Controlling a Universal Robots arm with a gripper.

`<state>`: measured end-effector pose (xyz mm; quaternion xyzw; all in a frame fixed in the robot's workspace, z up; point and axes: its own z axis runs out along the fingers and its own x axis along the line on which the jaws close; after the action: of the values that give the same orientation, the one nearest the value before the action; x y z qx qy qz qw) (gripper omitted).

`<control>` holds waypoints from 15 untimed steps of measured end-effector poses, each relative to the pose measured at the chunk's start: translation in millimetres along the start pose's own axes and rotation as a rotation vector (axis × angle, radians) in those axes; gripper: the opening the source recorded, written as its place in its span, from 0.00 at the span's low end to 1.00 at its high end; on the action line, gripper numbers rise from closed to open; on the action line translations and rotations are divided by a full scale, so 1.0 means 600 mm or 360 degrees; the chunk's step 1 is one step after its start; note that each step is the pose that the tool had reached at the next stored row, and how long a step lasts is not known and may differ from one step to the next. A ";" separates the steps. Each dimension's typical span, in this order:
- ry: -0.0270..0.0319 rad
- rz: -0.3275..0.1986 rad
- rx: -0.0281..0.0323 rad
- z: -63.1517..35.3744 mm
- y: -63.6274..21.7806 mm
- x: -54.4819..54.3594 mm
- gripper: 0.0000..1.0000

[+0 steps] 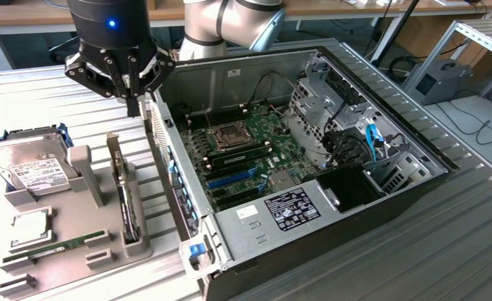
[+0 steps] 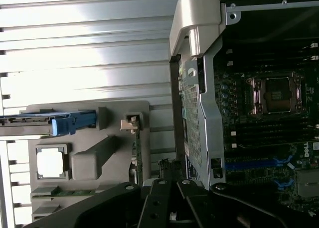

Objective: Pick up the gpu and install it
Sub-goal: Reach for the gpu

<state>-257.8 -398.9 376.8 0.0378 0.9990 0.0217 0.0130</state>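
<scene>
The gpu is a slim dark card standing on edge in a slot of the grey parts tray, its pale bracket strip at the far end. In the wrist view the gpu shows as a thin edge beside the tray's post. My gripper hangs above the tray's far end, close to the open computer case wall, with its fingers shut and nothing between them. It is above the card and apart from it. The gripper fingers meet in the wrist view too.
A silver hard drive in a blue frame, a processor chip and a green memory stick also sit in the tray. The case lies open with its motherboard and blue slots exposed. Ribbed metal table surrounds both.
</scene>
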 end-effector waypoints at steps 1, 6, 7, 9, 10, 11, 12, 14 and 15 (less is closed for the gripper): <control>-0.00001 0.0000 0.00000 0.000 0.000 0.000 0.11; 0.00001 0.0000 0.00000 0.000 0.000 0.000 0.11; -0.00003 0.0000 -0.00002 0.001 0.000 0.000 0.11; -0.00001 0.0000 -0.00001 0.001 -0.002 0.000 0.11; -0.00001 0.0000 0.00000 0.001 -0.003 0.001 0.11; -0.00002 0.0000 -0.00002 0.001 -0.005 0.001 0.11; 0.00000 0.0000 -0.00001 0.001 -0.007 0.001 0.11; 0.00000 0.0000 -0.00001 0.001 -0.010 0.001 0.11; -0.00001 0.0000 -0.00001 0.001 -0.013 0.001 0.11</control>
<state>-258.8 -406.6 375.9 0.0379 0.9990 0.0217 0.0131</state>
